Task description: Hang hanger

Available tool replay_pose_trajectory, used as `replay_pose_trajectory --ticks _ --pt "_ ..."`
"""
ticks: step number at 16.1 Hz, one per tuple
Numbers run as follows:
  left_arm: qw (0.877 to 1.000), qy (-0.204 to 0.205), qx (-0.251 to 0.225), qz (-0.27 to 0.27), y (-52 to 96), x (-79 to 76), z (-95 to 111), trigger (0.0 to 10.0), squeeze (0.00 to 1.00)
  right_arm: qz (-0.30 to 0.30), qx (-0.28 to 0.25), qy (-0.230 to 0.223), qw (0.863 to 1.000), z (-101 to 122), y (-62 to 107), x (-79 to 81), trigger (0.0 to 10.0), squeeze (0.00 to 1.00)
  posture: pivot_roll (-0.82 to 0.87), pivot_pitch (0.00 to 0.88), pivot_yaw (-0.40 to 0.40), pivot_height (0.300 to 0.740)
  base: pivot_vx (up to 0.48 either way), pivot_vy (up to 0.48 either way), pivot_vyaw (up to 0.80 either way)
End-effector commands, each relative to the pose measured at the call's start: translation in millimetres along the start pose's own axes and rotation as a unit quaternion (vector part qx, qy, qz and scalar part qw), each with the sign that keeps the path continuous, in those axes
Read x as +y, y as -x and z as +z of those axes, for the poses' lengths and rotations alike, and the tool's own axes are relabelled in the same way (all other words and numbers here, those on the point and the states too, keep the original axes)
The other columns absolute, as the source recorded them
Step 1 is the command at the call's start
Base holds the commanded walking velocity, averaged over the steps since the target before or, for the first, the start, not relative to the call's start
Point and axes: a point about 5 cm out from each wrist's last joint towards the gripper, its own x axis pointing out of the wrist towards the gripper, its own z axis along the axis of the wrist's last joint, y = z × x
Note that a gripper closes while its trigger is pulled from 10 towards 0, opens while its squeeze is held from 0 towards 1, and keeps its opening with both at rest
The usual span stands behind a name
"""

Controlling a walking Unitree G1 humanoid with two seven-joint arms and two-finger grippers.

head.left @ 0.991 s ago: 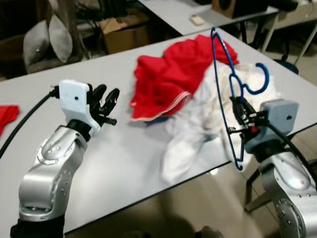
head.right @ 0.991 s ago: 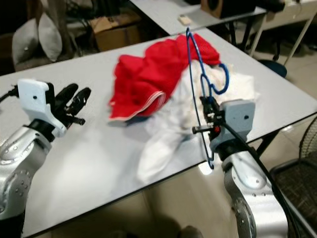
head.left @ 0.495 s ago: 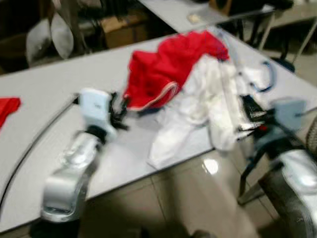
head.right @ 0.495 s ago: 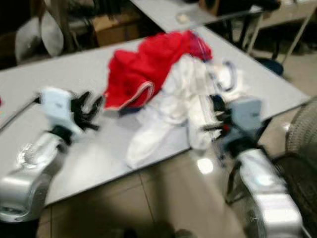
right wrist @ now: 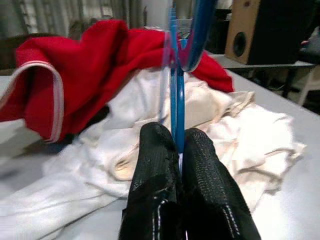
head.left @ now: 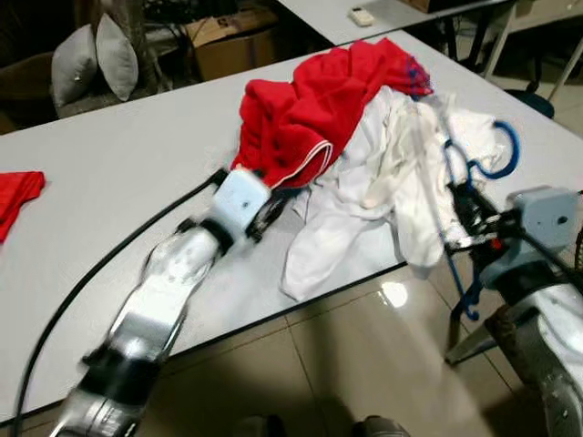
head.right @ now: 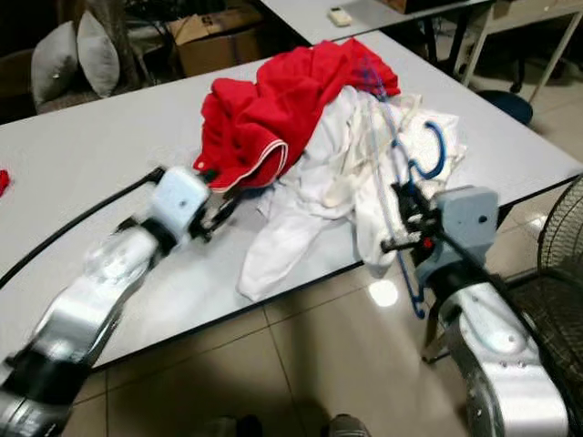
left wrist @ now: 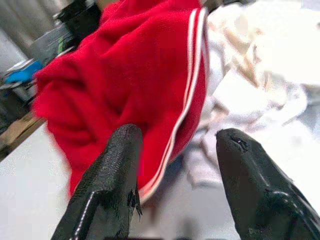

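Your right claw [right wrist: 177, 150] is clamped on the blue hanger [head.left: 460, 196], which stands upright off the worktop's [head.left: 118, 173] near edge at about 3 o'clock from the heap of clothes, its hook curling at the top. Judge it as light, stiff wire: it will not sag, but it is thin and smooth, so it may pivot between the fingers [right wrist: 155, 165] if you swing fast. Keep hold where you have it, on the neck below the hook, so the hook stays free to catch a rail. A white garment [head.left: 364, 196] seems to lie on the worktop behind it and trail off the edge; that is soft, limp cloth that could drag or slip away. Your left claw [left wrist: 175, 175] is spread wide and gripping nothing, reaching toward the red garment [head.left: 314, 109] at about 12 o'clock of the white one. The left wrist view gives you the gap between those fingers and the red hem with its white stripes right ahead; the head views blur that arm. The right wrist view confirms the pinch on the wire.
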Motion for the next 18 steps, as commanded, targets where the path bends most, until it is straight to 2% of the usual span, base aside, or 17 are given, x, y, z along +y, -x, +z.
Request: replay_pose_trajectory --ticks 1,3,5,6,7,11,13,15,18 --pt "1.000 0.004 -0.012 -0.026 -7.5 -3.7 -1.2 10.0 0.00 0.009 -0.007 -0.003 1.000 4.0 2.7 5.2 10.0 0.00 -0.26 0.109 0.133 0.740 0.000 0.000 0.00" --pt "0.999 0.014 -0.021 -0.039 -16.9 -6.6 -2.3 10.0 0.00 0.008 -0.006 -0.005 1.000 3.4 2.9 6.4 10.0 0.00 -0.26 0.107 0.134 0.740 0.000 0.000 0.00" --pt "0.999 -0.037 0.010 -0.002 -29.1 1.5 -13.0 10.0 0.00 0.011 -0.010 -0.007 1.000 4.2 1.5 8.1 10.0 0.00 -0.27 0.105 0.134 0.740 0.000 0.000 0.00" --pt "0.999 -0.046 0.013 0.024 -32.6 7.5 -15.3 6.5 0.00 0.013 -0.012 -0.007 1.000 4.6 0.9 9.8 10.0 0.00 -0.27 0.103 0.135 0.740 0.000 0.000 0.00" --pt "0.998 -0.043 0.007 0.041 -35.1 12.1 -14.9 0.0 0.00 0.016 -0.014 -0.009 1.000 5.4 0.6 12.0 10.0 0.00 -0.28 0.102 0.136 0.740 0.000 0.000 0.00" --pt "0.997 -0.050 0.009 0.063 -39.4 16.3 -18.0 0.0 0.00 0.020 -0.015 -0.012 1.000 5.7 0.6 16.0 10.0 0.00 -0.28 0.100 0.140 0.740 0.000 0.000 0.00" --pt "0.997 -0.021 -0.007 0.070 -41.8 19.0 -16.1 0.0 0.00 0.020 -0.016 -0.012 1.000 5.7 -0.1 15.1 10.0 0.00 -0.27 0.097 0.139 0.740 0.000 0.000 0.00" --pt "0.998 -0.021 -0.010 0.067 -41.5 20.2 -16.5 0.0 0.00 0.020 -0.018 -0.012 1.000 6.1 -0.9 15.1 10.0 0.00 -0.27 0.095 0.138 0.740 0.000 0.000 0.00" --pt "0.998 0.011 -0.026 0.060 -40.7 21.6 -15.6 0.0 0.00 0.027 -0.024 -0.021 0.999 6.9 -2.5 17.3 10.0 0.00 -0.27 0.090 0.132 0.740 0.000 0.000 0.00"
